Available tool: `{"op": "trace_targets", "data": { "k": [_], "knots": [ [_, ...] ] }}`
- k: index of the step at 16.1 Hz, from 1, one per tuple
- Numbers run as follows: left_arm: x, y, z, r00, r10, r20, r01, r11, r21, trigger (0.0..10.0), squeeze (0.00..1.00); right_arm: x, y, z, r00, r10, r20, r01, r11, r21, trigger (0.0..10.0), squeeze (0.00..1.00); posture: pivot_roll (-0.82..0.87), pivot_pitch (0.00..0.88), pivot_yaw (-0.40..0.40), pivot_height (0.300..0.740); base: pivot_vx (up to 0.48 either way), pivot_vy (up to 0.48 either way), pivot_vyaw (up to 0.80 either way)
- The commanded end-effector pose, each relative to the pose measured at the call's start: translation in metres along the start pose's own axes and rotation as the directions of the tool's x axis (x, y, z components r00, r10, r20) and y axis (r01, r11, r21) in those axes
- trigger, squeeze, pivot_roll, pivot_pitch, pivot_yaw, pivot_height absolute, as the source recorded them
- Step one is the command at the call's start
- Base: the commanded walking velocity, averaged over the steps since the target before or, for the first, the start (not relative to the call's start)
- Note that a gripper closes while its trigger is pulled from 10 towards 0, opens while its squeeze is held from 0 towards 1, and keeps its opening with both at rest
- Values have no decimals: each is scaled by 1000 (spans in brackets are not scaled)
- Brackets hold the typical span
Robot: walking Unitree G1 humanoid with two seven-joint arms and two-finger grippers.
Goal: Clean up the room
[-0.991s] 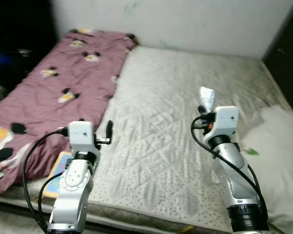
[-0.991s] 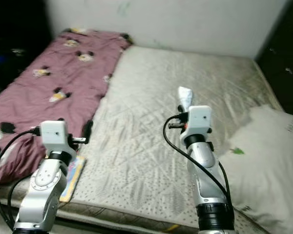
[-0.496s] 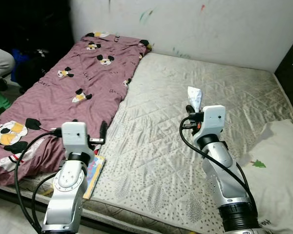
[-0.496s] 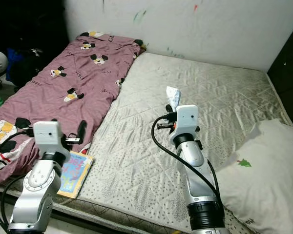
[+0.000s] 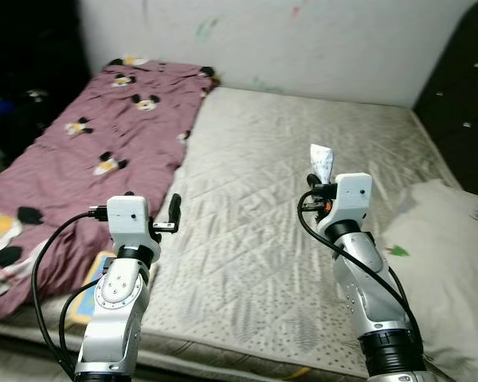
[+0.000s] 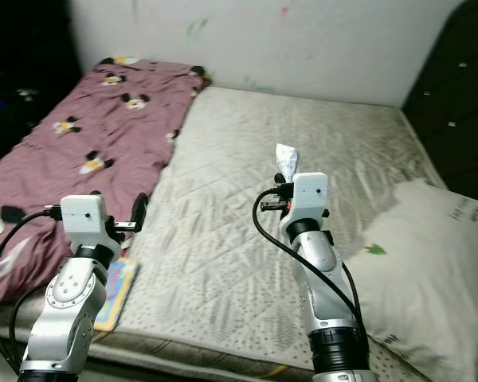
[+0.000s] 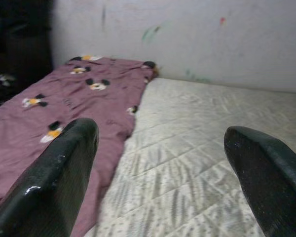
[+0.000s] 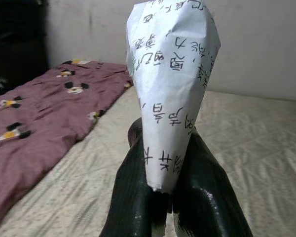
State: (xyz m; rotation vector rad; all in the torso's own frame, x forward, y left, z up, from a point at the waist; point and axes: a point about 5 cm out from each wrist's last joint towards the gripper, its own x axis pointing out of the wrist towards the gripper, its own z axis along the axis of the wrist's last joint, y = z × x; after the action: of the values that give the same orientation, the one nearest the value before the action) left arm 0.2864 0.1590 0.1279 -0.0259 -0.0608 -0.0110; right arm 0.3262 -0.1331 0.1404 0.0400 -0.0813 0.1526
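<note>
Right claw (image 8: 170,197): clenched on a printed paper (image 8: 172,94), held upright over mid-bed.
Left claw (image 7: 163,163): released, empty, at the bed's near left.
Change: the view has swung since a moment ago; paper unmoved in its grip, so probably carrying it off for disposal.
Bed: bare mattress (image 5: 287,151), maroon blanket (image 5: 88,151) left, pillow (image 5: 446,263) right, book (image 5: 92,282) at near-left edge.
Room: scribbled wall (image 5: 303,40) behind.

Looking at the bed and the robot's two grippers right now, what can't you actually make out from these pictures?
- Printed text on the crumpled paper in the right gripper: right wrist view, legible characters but creased and partly folded away.
- Book at the mattress edge: head views, cover mostly hidden by the left arm.
- Pillow: cut off by the frame edge.
- Dark area beside the purple blanket: too dark to tell.
- Left gripper: open, holding nothing.
</note>
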Motion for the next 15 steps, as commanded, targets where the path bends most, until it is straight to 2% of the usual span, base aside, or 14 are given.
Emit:
{"op": "trace_targets", "data": {
  "k": [1, 10, 15],
  "knots": [
    [-1, 3, -3, 1000, 8, -12, -8, 1000, -2, 10000, 0, 2, 6, 1, 1000, 27, 4, -27, 1000, -1, 10000, 0, -14, 0, -16, 740, 0, 292, 0],
    [0, 2, -2, 1000, 5, -6, -5, 1000, -6, 10000, 0, 4, 9, -3, 999, 43, -19, -43, 999, 7, 10000, 0, -15, 0, -16, 740, 0, 392, 0],
    [2, 0, 0, 1000, 2, -2, -2, 1000, -6, 10000, 0, 4, 8, -5, 999, 41, -22, -41, 999, 10, 10000, 0, -15, 0, -18, 740, 0, 421, -600]
  ]
}}
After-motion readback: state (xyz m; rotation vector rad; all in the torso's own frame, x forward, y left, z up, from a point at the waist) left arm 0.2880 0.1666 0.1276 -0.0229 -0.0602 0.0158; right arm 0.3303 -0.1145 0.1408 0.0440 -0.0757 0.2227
